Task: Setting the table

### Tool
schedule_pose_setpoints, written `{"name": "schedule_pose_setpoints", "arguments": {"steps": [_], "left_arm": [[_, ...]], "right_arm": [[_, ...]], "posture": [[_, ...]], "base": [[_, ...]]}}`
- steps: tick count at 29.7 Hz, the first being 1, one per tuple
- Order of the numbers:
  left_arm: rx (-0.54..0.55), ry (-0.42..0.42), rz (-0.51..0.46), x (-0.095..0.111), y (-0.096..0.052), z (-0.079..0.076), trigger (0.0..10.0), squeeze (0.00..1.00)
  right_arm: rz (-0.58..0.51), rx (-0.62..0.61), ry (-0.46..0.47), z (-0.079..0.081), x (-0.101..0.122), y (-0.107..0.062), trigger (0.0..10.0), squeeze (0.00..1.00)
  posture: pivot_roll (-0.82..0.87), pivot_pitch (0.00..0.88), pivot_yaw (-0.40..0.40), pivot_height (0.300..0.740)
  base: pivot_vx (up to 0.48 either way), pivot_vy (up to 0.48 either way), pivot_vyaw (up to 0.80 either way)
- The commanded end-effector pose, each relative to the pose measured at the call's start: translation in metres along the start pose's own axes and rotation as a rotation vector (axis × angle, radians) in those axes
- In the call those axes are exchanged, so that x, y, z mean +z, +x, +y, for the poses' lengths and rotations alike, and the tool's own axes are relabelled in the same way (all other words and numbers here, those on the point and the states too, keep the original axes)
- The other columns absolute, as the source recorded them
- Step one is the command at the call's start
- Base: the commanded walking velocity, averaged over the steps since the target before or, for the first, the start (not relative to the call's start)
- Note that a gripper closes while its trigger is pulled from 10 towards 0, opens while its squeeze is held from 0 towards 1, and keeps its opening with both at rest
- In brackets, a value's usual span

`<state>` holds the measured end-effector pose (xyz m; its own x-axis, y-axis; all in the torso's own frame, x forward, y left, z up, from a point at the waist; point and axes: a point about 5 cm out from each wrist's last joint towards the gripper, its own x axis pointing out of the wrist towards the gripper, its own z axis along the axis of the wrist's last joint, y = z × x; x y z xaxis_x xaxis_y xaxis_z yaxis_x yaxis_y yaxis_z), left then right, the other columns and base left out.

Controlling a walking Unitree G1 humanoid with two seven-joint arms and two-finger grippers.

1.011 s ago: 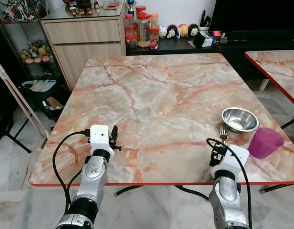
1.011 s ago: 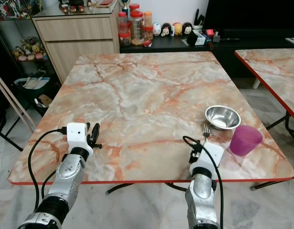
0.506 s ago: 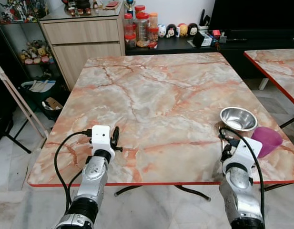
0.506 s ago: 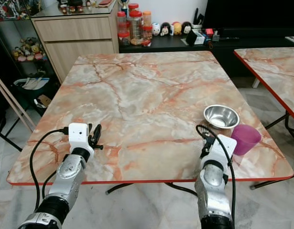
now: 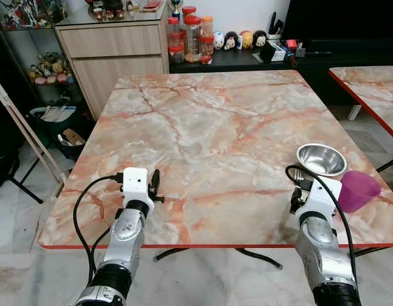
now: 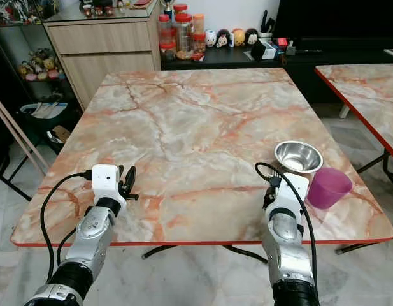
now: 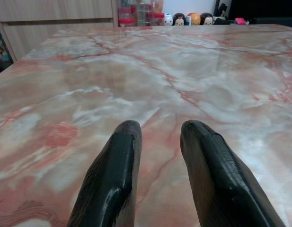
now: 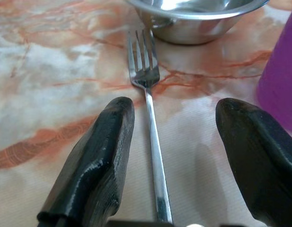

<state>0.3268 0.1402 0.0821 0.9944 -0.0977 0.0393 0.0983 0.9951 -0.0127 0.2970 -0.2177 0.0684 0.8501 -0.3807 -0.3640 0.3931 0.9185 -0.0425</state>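
Right gripper (image 8: 172, 161) hovers spread wide and low over the tabletop (image 5: 209, 127), its fingers straddling the handle of the fork (image 8: 150, 127) that lies just beside the steel bowl (image 5: 321, 159) and purple cup (image 5: 357, 190); the grasp will likely go best if it settles lower and closes squarely across the thin handle, clear of both. Left gripper (image 7: 160, 142) rests near the front edge, slightly parted and empty, and the right wrist view shows the fork's tines pointing at the bowl, which the arm leaves in view of the head cameras
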Motion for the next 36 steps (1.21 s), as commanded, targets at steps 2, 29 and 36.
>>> {"name": "schedule_pose_setpoints", "arguments": {"steps": [2,29,36], "left_arm": [[-0.002,-0.008,0.008,-0.001,-0.001,0.000,10.0,0.00],[0.000,-0.009,0.015,-0.002,-0.002,0.000,10.0,0.00],[0.002,-0.008,0.018,-0.003,-0.002,0.001,10.0,0.00]], "right_arm": [[-0.009,0.027,-0.017,0.002,0.010,0.000,10.0,0.00],[0.034,0.096,-0.044,-0.012,0.018,0.012,10.0,0.00],[0.052,0.115,-0.040,-0.008,0.013,0.013,10.0,0.00]], "posture": [[-0.07,0.000,0.047,0.740],[-0.07,0.000,0.046,0.740],[-0.06,0.000,0.045,0.740]], "base": [[0.000,0.000,0.00],[0.000,0.000,0.00],[0.000,0.000,0.00]]}}
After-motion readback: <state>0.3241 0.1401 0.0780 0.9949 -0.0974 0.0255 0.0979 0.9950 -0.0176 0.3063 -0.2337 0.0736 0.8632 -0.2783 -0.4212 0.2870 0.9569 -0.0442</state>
